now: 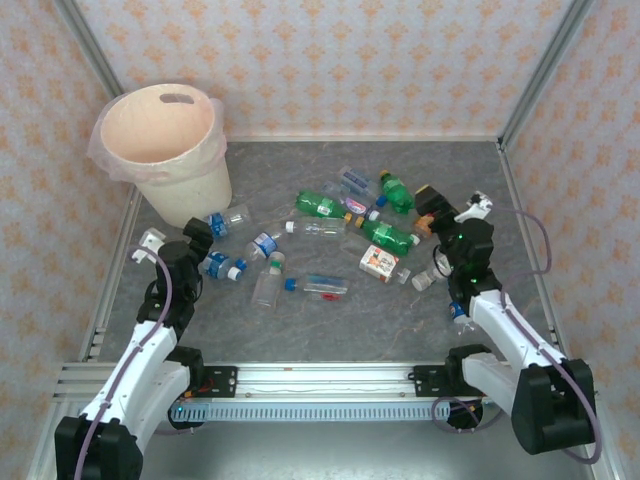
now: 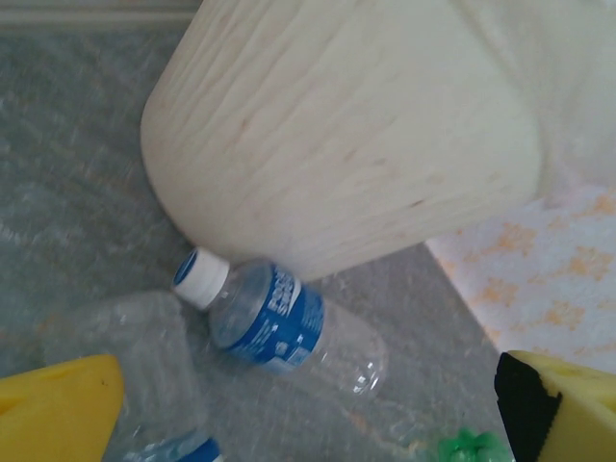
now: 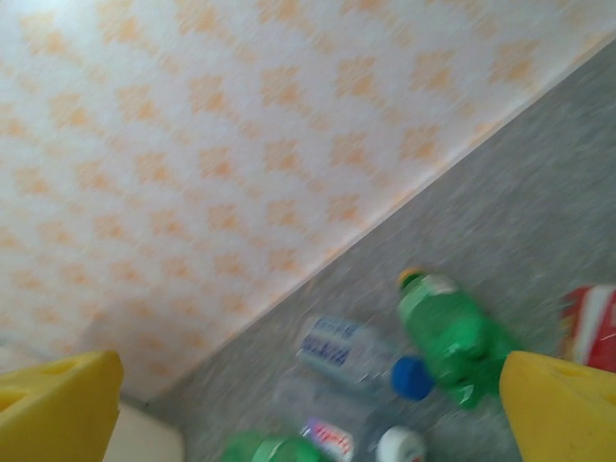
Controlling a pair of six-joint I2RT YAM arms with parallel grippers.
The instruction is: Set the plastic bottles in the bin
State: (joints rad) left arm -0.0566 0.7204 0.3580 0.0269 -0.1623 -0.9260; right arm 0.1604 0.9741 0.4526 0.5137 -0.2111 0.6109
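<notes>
At the far left corner of the worktop (image 1: 400, 325) stands the bin (image 1: 200, 190), upright, with a thin liner (image 1: 105, 140) draped over its rim. The bottles (image 1: 320, 206) lie on their sides across the middle of the worktop, from the bin's foot towards the right edge. They are clear and green mixed, with a red-and-white carton (image 1: 380, 262) among them.

My left gripper (image 1: 197, 236) hovers just in front of the bin's foot, fingers (image 2: 53, 409) spread wide and holding nothing. Under it, a blue-labelled bottle (image 2: 274, 322) lies with its white cap towards the bin wall, just beside it — I cannot tell whether they touch. A clear bottle (image 2: 154, 356) lies alongside it.

My right gripper (image 1: 432, 212) is at the right end of the scatter, angled towards the back wall (image 3: 192, 144), likewise spread and empty. Its wrist view is blurred — a green bottle (image 3: 448, 332) shows between the fingers, the carton at the right margin.
</notes>
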